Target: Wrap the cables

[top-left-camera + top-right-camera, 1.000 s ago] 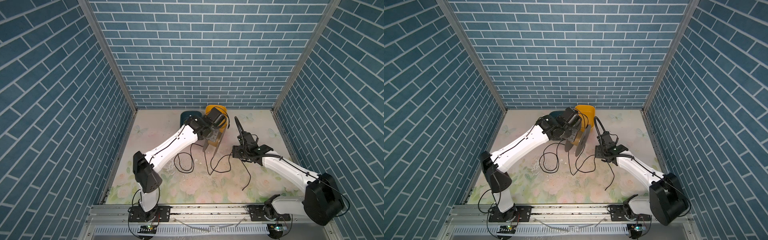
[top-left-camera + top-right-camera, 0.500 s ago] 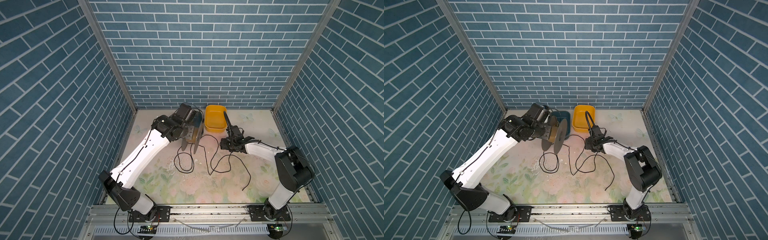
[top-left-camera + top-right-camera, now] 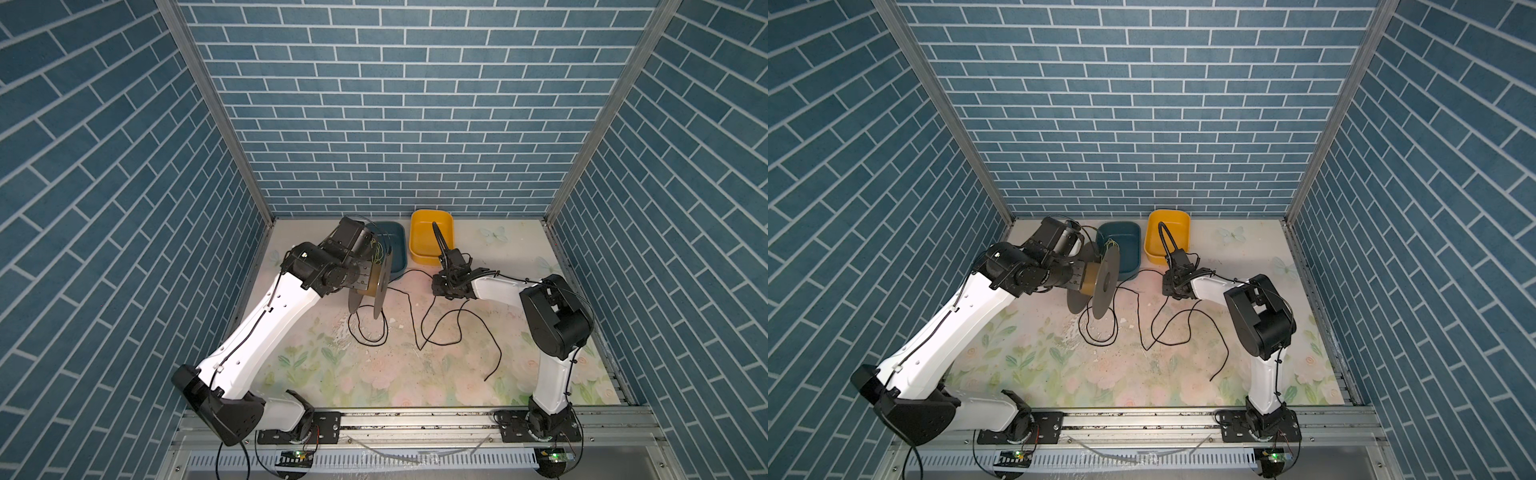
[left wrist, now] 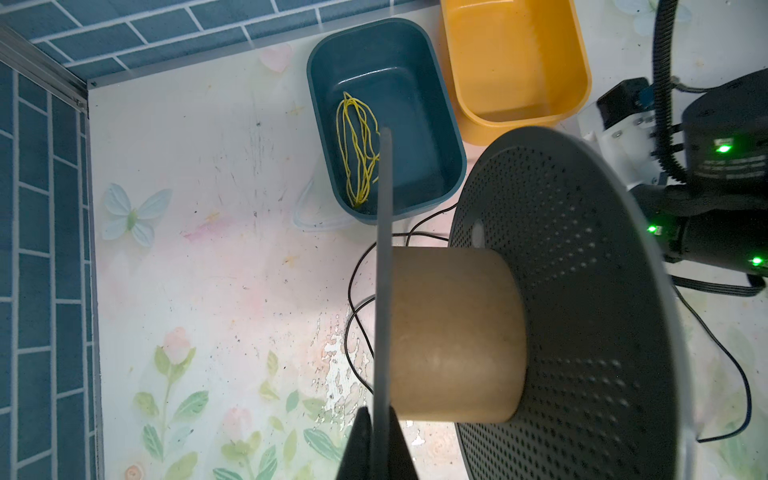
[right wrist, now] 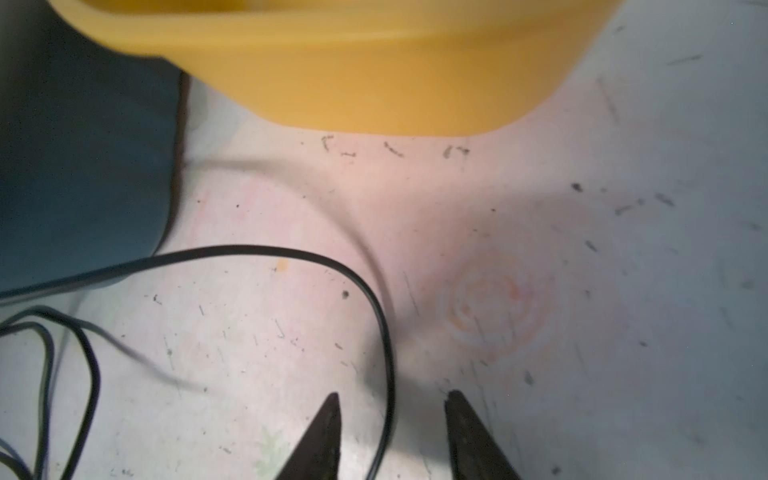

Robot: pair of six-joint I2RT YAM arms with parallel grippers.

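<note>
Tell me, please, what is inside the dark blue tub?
A bundle of thin yellow strands lies on the floor of the dark blue tub. An edge-on flange of the spool hides a narrow strip of that floor.

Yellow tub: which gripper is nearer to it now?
Right. The right gripper sits just in front of the yellow tub, open astride the cable; the left gripper holds the spool by the blue tub.

Blue brick-pattern walls (image 3: 395, 104) on three sides, filling the upper frame. Grey metal corner posts (image 3: 219, 112) slanting up at left and right. Below centre, a pale tabletop (image 3: 374, 374) printed with pink flowers and green leaves, scuffed in places. Along the lower edge, an aluminium rail (image 3: 415, 419). Soft, even light.
</note>
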